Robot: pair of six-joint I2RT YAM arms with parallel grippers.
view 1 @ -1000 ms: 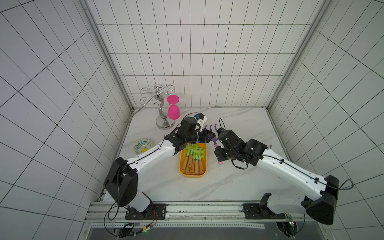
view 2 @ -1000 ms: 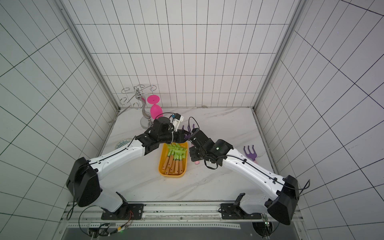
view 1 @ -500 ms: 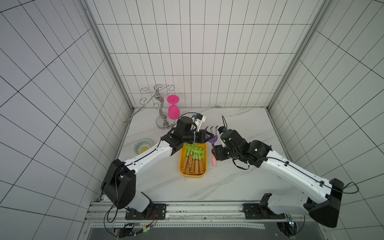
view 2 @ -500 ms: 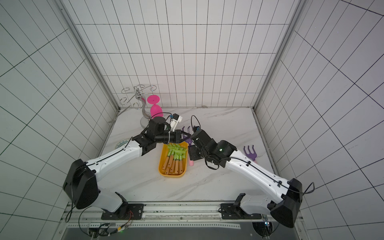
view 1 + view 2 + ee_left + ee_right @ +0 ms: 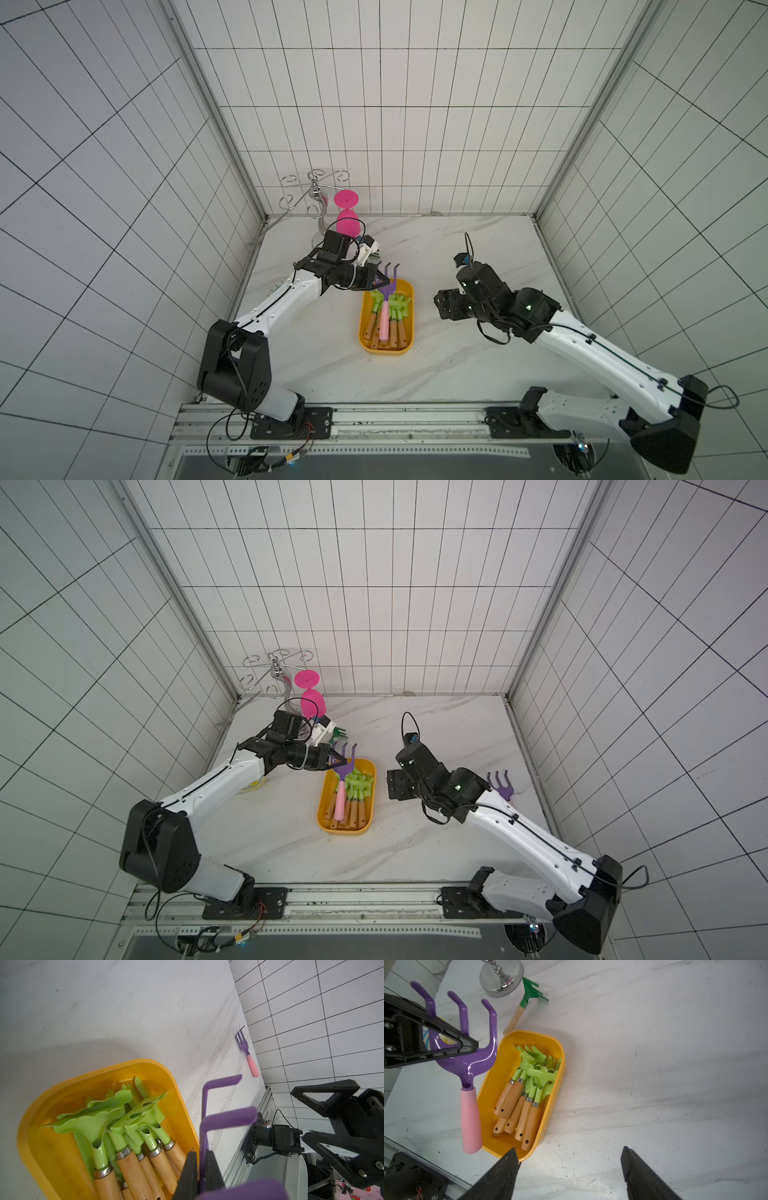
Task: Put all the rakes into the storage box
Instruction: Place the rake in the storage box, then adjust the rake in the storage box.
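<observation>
Left gripper: I see its jaws clamped tight on the head of the purple three-pronged toy rake with a pink handle, just below the prongs
Held rake: it hangs in the air, prongs up and handle pointing down; in both top views it sits over most of the box's length, and my right wrist view shows it clear of the box contents
Storage box: the shallow yellow-orange plastic tub with rounded corners rests mid-table between my two arms, holding a bundle of light-green rakes with wooden handles
Right gripper: I read its jaws as spread wide with nothing between them, well apart from the box on its left
Second purple rake: lies on the marble table near the right wall
Dark-green rake with a wooden handle: lies just beyond the box's far end, beside the chrome glass stand
Pink goblet: hangs on that stand
</observation>
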